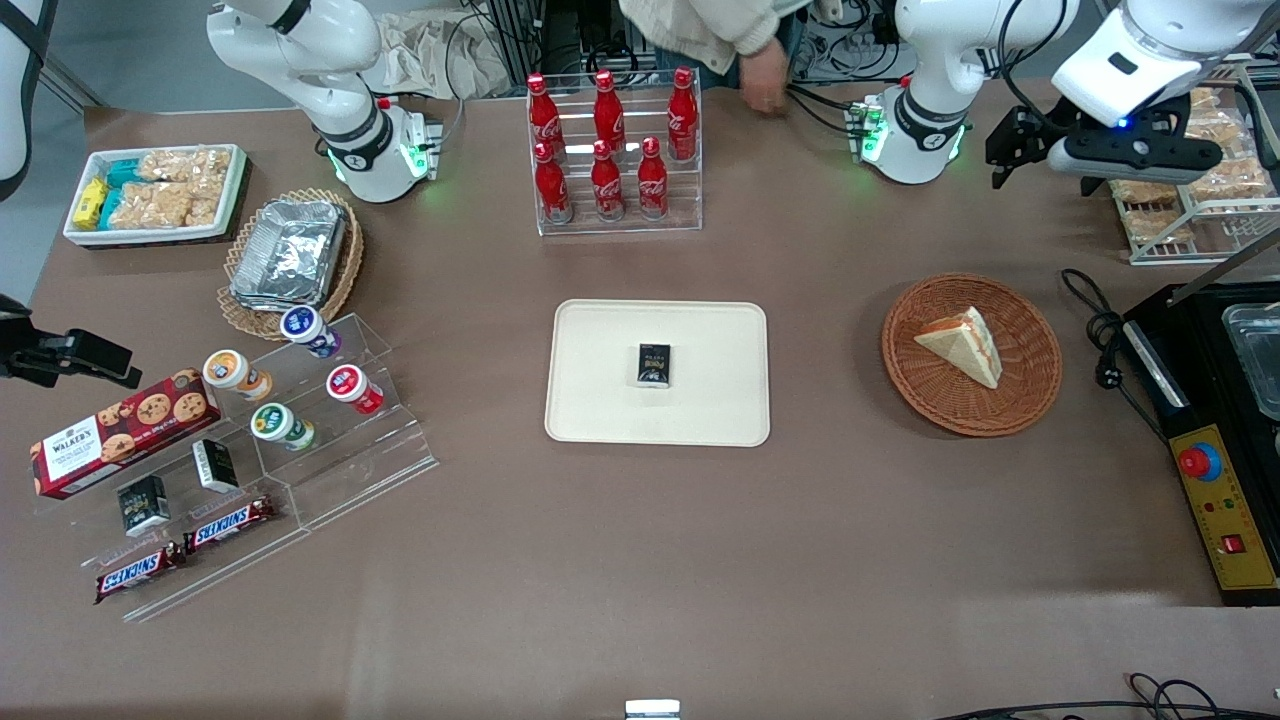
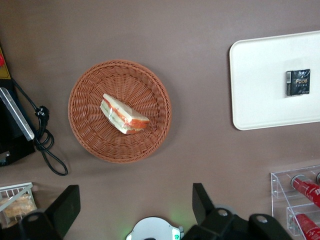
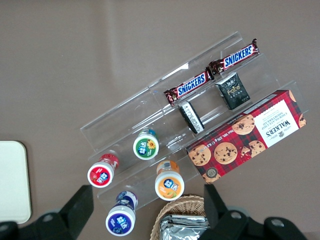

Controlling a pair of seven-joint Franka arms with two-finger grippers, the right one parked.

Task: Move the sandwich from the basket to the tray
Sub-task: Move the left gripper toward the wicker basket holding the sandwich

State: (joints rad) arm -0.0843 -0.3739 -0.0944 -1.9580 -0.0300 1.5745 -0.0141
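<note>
The sandwich (image 1: 962,345) (image 2: 123,114), a white bread wedge with red-orange filling, lies in the round reddish-brown wicker basket (image 1: 1020,400) (image 2: 125,80). The cream tray (image 1: 600,380) (image 2: 255,85) sits mid-table with a small black packet (image 1: 654,364) (image 2: 298,82) on it. My left gripper (image 1: 1015,145) (image 2: 135,202) hangs high above the table, farther from the front camera than the basket. Its fingers (image 2: 200,200) stand wide open with nothing between them.
A rack of red cola bottles (image 1: 610,150) stands farther back than the tray. A black and yellow control box (image 1: 1225,500) with a cable (image 1: 1100,330) lies beside the basket at the working arm's end. A wire rack of snacks (image 1: 1190,200) is under the arm. A person's hand (image 1: 765,85) rests at the table's back edge.
</note>
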